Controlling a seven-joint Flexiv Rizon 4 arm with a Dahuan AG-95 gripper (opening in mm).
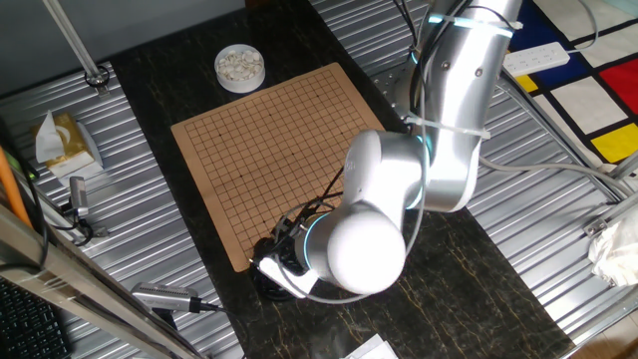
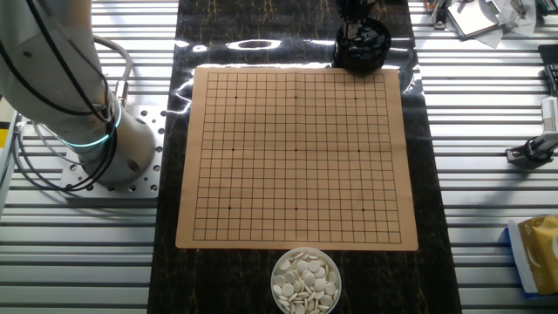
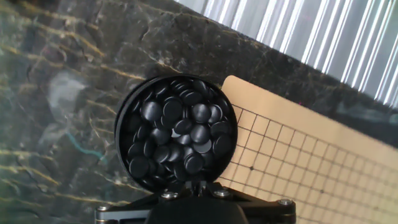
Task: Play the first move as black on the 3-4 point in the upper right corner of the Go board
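Glossy black stones [image 3: 176, 134] heap in the black bowl [image 3: 124, 121] right under the claw in the hand view; small, hard and slick, one is best pinched across its rim. From the fixed views the claw [image 2: 353, 17] hangs over that bowl beside the Go board [image 1: 269, 150], its opening hidden, so I cannot tell its state.

Stones [image 3: 177, 140] in bowl [image 3: 124, 118] beside board [image 3: 298, 155]
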